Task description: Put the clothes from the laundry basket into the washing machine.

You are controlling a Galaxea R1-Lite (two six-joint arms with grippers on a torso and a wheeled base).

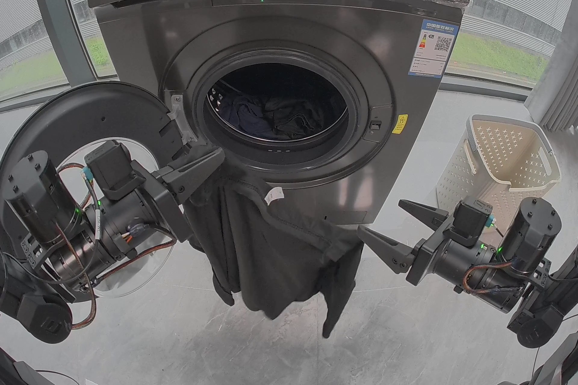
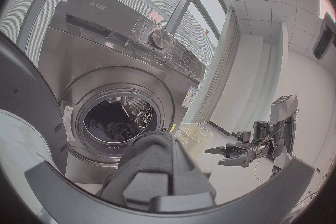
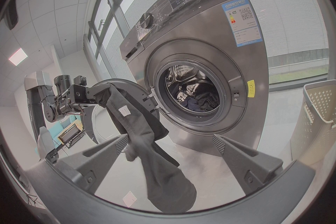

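My left gripper (image 1: 211,160) is shut on a dark garment (image 1: 271,248), which hangs from it in front of the washing machine (image 1: 277,73), just below the open drum mouth. The same garment (image 3: 143,133) drapes from the left gripper (image 3: 99,90) in the right wrist view, and bunches over the closed fingers (image 2: 189,168) in the left wrist view. Dark clothes (image 1: 277,115) lie inside the drum. My right gripper (image 1: 394,227) stands open and holds nothing, to the right of the hanging garment. The cream laundry basket (image 1: 503,163) stands on the floor right of the machine.
The round machine door (image 1: 78,127) is swung open to the left, behind my left arm. Bare grey floor (image 1: 253,344) lies beneath the garment. Windows run behind the machine, and a curtain (image 1: 560,85) hangs at the far right.
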